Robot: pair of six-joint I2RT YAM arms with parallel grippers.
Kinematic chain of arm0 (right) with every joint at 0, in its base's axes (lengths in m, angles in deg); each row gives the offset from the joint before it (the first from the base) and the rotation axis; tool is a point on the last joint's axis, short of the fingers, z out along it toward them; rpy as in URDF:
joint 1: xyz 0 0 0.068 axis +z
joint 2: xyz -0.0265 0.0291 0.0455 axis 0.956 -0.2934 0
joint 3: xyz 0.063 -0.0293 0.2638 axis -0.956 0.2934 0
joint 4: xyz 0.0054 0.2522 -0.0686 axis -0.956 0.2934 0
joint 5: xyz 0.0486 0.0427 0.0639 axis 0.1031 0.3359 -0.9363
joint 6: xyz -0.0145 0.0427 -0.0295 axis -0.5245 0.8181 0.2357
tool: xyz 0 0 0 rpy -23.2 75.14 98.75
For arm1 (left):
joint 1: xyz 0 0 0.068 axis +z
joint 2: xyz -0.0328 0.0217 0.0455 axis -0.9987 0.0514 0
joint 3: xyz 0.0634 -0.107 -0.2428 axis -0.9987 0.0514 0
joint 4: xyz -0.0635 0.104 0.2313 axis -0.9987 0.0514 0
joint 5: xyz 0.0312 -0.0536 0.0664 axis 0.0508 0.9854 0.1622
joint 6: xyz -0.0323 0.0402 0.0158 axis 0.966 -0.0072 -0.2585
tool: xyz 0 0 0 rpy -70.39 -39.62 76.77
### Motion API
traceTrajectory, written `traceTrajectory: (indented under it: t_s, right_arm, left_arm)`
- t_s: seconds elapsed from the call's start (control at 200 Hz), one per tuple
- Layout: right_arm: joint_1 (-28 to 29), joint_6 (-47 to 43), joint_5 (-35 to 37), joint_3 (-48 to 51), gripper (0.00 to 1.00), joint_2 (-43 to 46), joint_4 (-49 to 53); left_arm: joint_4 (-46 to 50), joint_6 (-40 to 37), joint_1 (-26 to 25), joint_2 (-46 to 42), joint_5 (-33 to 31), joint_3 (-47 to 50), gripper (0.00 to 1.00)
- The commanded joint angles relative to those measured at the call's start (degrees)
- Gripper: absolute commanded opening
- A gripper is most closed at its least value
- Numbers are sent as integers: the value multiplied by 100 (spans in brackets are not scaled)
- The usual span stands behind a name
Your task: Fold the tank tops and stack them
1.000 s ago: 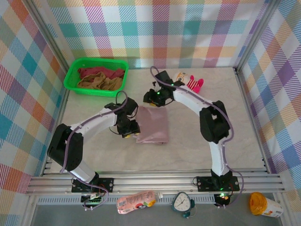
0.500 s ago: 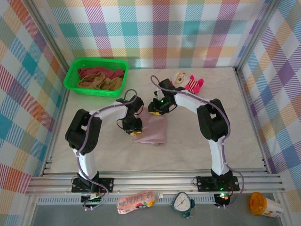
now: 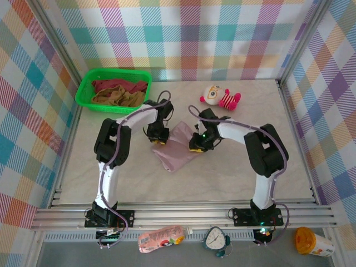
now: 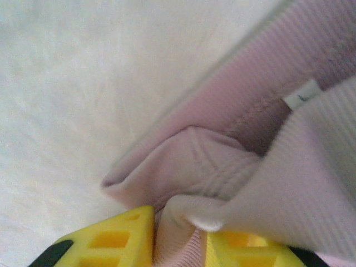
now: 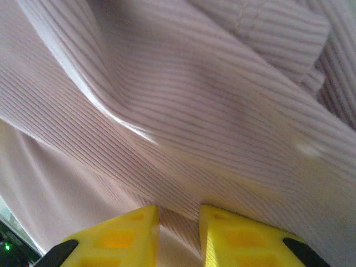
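Meeting the cloth from both sides, the two arms share one garment: the pink tank top (image 3: 177, 149) lies crumpled near the middle of the table (image 3: 239, 167), with the left gripper (image 3: 158, 136) on its left edge and the right gripper (image 3: 196, 146) on its right edge. In the left wrist view, the yellow fingers (image 4: 117, 245) are part open around a bunched fold of ribbed pink cloth. The right wrist view shows the right arm's jaws also part open, over the cloth.

The top spans the gap between the two grippers, so its edge runs roughly left to right, the right end a little nearer the arm bases. The loose rest of it trails toward the near side of the table. Neither arm is closer, since each is already on the cloth. The next move likely depends on both ends travelling together along that line, or the fold will skew.

The tan top (image 3: 119, 99) and maroon top (image 3: 119, 85) sit heaped in the green basket (image 3: 83, 92) at the far left, well apart from the grippers. A plush toy (image 3: 219, 97) lies beyond the right arm.
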Motion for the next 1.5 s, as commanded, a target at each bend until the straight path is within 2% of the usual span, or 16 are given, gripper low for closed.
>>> traceTrajectory:
  t_s: [0.0,0.165,0.3,0.34,0.44,0.5,0.565,0.635,0.78,0.9,1.05,1.125,1.185,1.295,1.4,1.5]
  right_arm:
    - [8,261,-194,463,27,493,32]
    - [-72,-303,711,331,35,1212,295]
    - [-76,-1325,1292,-165,44,1086,459]
    - [-76,-1631,1461,-301,46,951,536]
    - [-76,-2249,1839,-580,49,616,679]
    - [-84,-2459,1874,-736,50,397,726]
    - [-79,-2611,1815,-898,51,159,698]
    - [-84,-2641,1741,-1033,51,-77,605]
    - [-84,-2640,1823,-1468,50,-615,662]
    - [-102,-2592,2013,-1737,45,-916,906]
    - [-141,-2368,1973,-1746,38,-1033,1156]
    - [-167,-2199,1763,-1635,31,-960,1011]
    - [-241,-2027,1578,-1665,25,-997,1009]
    - [-504,-1629,1101,-1862,20,-1140,1039]
    - [-603,-1536,1033,-2280,17,-1357,1061]
    - [-607,-1527,1002,-2875,15,-1711,1174]
  left_arm:
    - [523,-560,66,374,-218,-660,30]
    - [736,-525,65,526,-268,-1264,41]
    - [1068,61,61,100,-376,-1235,48]
    - [1029,431,59,-195,-319,-976,49]
    - [354,1478,41,-1182,307,257,53]
    - [-248,2036,-10,-1743,784,1066,54]
    - [-771,2505,-170,-2162,1002,1755,55]
    - [-1374,2803,-330,-2323,1271,2266,56]
    - [-1963,2925,-555,-2144,1274,2644,56]
    - [-2217,2931,-587,-1845,1367,2710,52]
    - [-1945,2809,-596,-1411,1233,2592,47]
    - [-1851,2725,-587,-1289,1071,2495,39]
    - [-1685,2627,-578,-1197,925,2311,33]
    - [-1293,2288,-464,-956,609,1932,25]
    - [-964,1864,-258,-663,248,1446,16]
    - [-848,1495,-3,-345,103,907,14]
